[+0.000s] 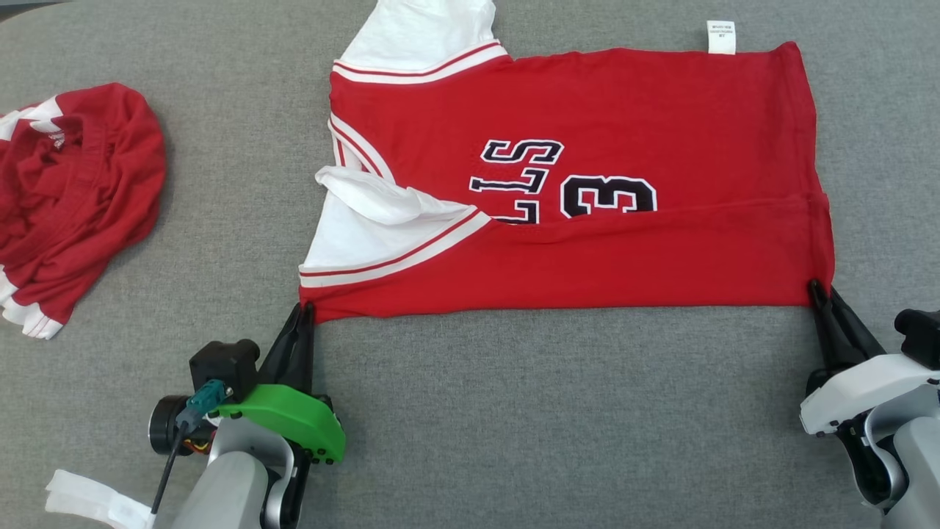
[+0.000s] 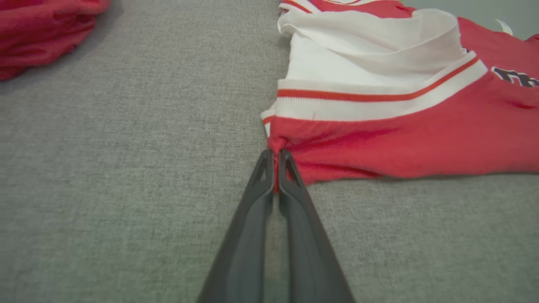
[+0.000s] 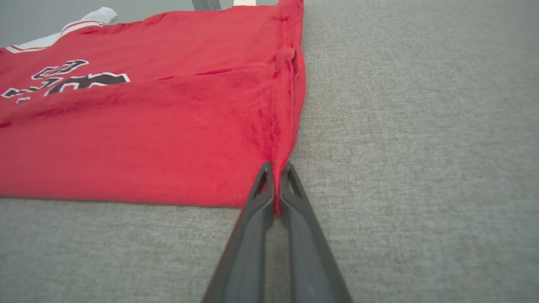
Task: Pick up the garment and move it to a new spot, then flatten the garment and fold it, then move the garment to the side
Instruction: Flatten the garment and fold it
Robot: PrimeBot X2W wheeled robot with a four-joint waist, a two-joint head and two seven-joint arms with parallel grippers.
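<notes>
Left claw [image 1: 307,310] clamped on garment [image 1: 624,95] near-left corner, right claw [image 1: 815,288] clamped on near-right corner. Garment flat mid-counter [image 1: 514,411], near strip folded over. Likely best: lift both corners level, same pace, keep hem taut. Count: two claws, one garment, one crumpled red cloth [image 1: 73,198], one white scrap [image 1: 81,499].

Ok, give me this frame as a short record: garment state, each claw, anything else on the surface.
garment: red jersey, spread flat, near part folded over the lettering's lower edge
left claw: shut on garment's near sleeve-side corner
right claw: shut on garment's near hem-side corner
smaller red garment: crumpled, far left, apart from the jersey
surface: grey fabric
</notes>
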